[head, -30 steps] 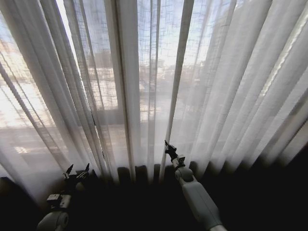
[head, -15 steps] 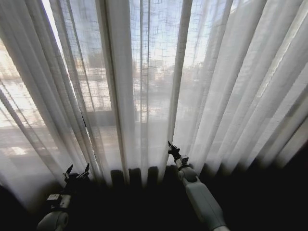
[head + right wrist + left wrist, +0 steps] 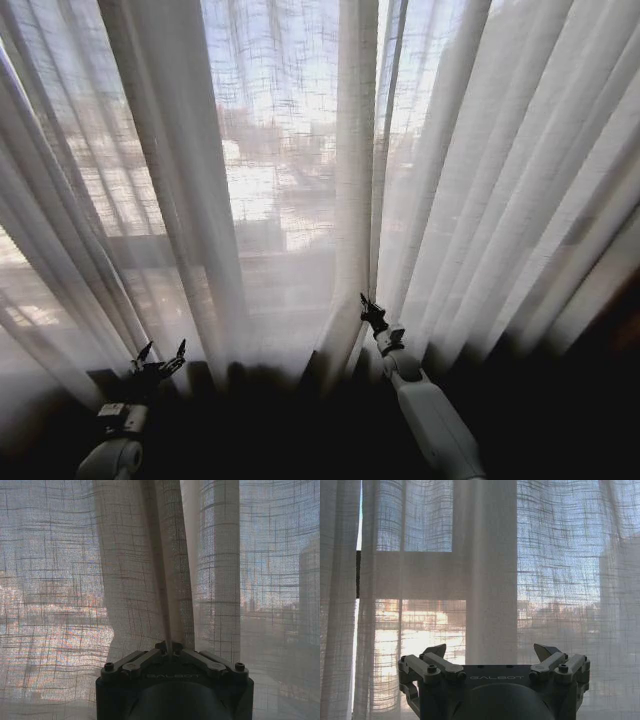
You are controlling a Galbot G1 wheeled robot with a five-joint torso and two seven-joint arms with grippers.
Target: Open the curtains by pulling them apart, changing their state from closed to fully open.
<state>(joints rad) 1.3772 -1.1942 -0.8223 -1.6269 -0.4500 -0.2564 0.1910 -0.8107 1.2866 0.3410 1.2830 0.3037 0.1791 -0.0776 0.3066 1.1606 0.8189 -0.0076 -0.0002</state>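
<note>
The curtains hang closed across the whole head view, sheer and pleated, dark at the hem. Right gripper sits lower centre-right of the frame, fingers clenched on a curtain fold; the right wrist view shows its fingertips meeting with fabric pinched between. Left gripper sits lower left, released, fingers spread, just short of the fabric

The curtains hang across the whole far side. The right gripper reaches into their folds right of centre, pinching a pleat, while the left gripper sits near left, just before them.
</note>
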